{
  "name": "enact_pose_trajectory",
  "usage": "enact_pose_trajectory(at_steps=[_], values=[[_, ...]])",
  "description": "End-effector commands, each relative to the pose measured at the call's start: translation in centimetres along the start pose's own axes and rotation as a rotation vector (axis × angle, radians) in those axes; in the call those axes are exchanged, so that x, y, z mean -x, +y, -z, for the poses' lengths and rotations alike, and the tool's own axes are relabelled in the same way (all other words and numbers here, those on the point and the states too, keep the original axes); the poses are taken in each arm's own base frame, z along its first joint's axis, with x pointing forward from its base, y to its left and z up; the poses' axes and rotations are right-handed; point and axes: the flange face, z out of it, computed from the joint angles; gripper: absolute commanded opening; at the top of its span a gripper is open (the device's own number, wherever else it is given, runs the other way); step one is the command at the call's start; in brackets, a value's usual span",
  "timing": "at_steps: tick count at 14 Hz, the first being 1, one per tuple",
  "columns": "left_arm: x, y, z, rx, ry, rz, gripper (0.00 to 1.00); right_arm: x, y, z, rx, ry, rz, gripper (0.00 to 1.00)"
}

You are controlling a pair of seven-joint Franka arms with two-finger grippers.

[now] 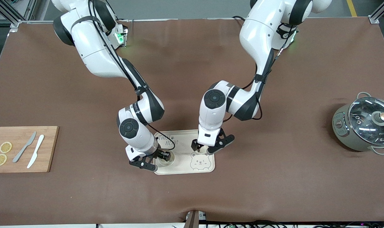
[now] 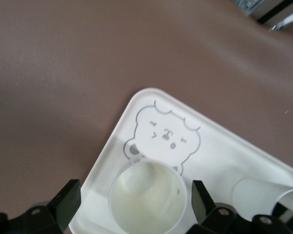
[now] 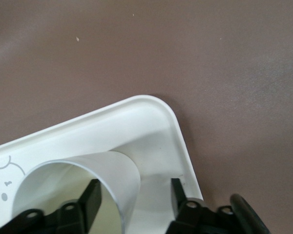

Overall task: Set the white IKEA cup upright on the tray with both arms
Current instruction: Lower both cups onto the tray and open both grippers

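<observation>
tray [image 1: 211,169]: cream, rounded corners, raised rim, bear face printed on it. Sits mid-table, toward the front camera's edge.
white cup [image 2: 149,197]: upright on the tray, mouth up, just beside the bear face. Mostly hidden under the gripper in the front view.
second white cup [image 1: 166,157]: also upright on the tray, at the corner toward the right arm's end, near the rim.
left gripper [image 2: 134,190]: well above the tray, jaws wide apart, one finger on each side of the white cup. Clear gap on one side; the other finger is close, and I can't tell if it touches.
right gripper [image 3: 135,187]: low over the second white cup [image 3: 78,183], jaws apart and straddling its wall, one finger at the mouth and one outside. Not pinching, as far as the wrist view shows.
wooden cutting board [image 1: 49,148]: at the right arm's end, carrying two knives [image 1: 30,151] and two lemon slices [image 1: 3,153].
pot with glass lid [image 1: 364,125]: at the left arm's end, well apart from the tray.
</observation>
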Motion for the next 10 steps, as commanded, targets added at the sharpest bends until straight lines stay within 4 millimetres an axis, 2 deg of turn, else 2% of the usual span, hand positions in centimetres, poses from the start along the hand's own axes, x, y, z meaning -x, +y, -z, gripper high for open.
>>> enact_pose_trajectory(at_steps=[1, 3, 6, 8, 10], values=[[-3.4, -1.2, 4.2, -0.001, -0.012, 0.002, 1.00, -1.1, 0.0, 2.9, -0.002, 0.026, -0.004, 1.00], [-7.1, -2.9, 6.7, -0.029, -0.032, -0.017, 1.00, -1.1, -0.1, 4.8, 0.032, -0.013, -0.001, 1.00], [-10.6, -5.2, 9.3, -0.040, -0.044, -0.037, 1.00, -1.4, -0.3, 11.5, 0.067, -0.068, 0.005, 1.00], [-12.6, -7.7, 10.5, -0.055, -0.061, -0.081, 1.00, -1.3, -0.1, 18.2, 0.082, -0.104, 0.012, 1.00], [-14.6, -10.6, 11.7, -0.060, -0.076, -0.135, 1.00, 0.1, 0.1, 25.4, 0.112, -0.143, 0.019, 1.00]])
